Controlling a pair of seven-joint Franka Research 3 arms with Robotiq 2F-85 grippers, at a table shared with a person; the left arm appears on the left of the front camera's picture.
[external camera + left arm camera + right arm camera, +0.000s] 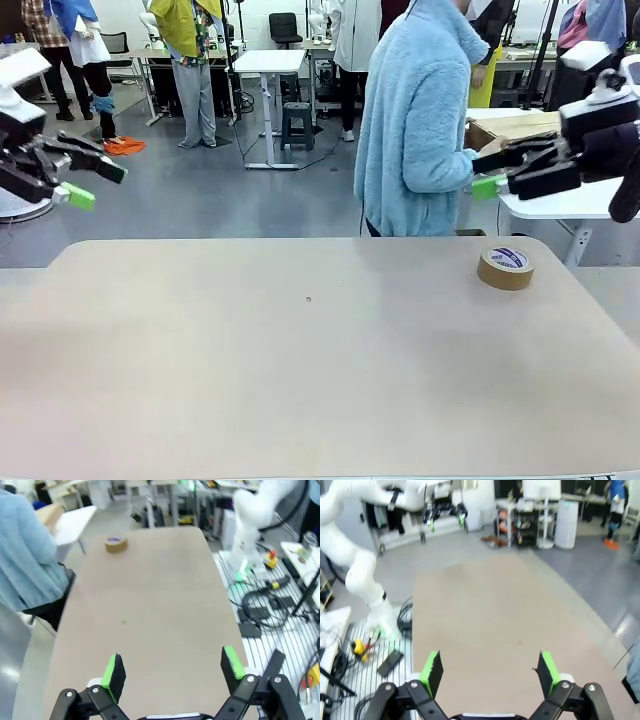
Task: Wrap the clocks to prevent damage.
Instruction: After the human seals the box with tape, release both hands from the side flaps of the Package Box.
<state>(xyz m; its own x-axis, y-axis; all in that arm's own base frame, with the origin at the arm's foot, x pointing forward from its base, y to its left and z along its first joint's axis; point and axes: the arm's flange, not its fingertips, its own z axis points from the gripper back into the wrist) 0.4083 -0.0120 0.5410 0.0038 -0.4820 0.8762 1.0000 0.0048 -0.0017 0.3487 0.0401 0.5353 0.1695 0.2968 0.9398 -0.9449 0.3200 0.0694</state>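
Note:
The clocks are out of view. My left gripper (pixel 97 184) hangs open in the air off the table's left end, with nothing between its green pads (pixel 114 670). At the right end my right gripper (pixel 490 172) is open too and holds nothing; its pads (pixel 432 666) stand wide apart above the bare tabletop. A person in a light blue fleece (pixel 415 130) stands at the far side, turned toward a side table.
A brown tape roll (pixel 505 267) lies flat near the far right corner of the tan table (pixel 300 380). A cardboard box (pixel 510 128) sits on the white side table behind my right gripper, next to the person's hand. Cables and floor gear lie beside the table (pixel 260 610).

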